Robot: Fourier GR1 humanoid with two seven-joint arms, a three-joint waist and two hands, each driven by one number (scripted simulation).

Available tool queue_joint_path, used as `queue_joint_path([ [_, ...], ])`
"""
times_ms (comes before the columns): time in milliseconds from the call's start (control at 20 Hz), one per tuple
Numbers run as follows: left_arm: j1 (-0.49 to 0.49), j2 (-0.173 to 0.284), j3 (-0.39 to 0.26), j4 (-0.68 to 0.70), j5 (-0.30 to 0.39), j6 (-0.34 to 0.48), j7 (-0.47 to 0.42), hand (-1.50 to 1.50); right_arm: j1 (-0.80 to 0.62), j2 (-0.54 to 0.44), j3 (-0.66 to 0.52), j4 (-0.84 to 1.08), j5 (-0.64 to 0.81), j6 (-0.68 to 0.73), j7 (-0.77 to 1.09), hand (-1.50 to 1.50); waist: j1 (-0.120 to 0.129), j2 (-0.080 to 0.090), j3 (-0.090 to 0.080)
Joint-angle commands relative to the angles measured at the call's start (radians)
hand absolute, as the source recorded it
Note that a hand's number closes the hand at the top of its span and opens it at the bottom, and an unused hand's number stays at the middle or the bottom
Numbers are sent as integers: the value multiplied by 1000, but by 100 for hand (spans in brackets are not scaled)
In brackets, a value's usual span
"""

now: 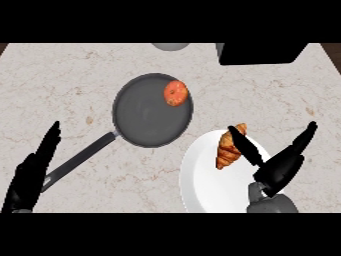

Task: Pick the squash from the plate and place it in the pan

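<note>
A round orange-red squash lies inside the dark pan, against its far right wall. The pan's handle runs down to the left. On the white plate at the lower right lies a brown croissant-shaped pastry. My right hand hovers over the plate's right half, open, with its thumb stretched toward the pastry and its fingers pointing up and right, holding nothing. At the lower left my left hand rests open beside the end of the pan handle, fingers up.
A black box stands at the counter's far right edge. A grey rounded object shows at the far middle edge. The marbled counter ends in dark floor at both upper corners.
</note>
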Motion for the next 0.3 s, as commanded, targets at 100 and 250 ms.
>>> queue_joint_path([
  [100,-6,3,5,-11,-3,-15,4,0,426,-59,136,-375,52,23,-26,-150,12,8,2],
  [250,-18,0,13,2,-8,-28,-4,0,513,-116,127,-536,47,101,0,-150,29,12,2],
])
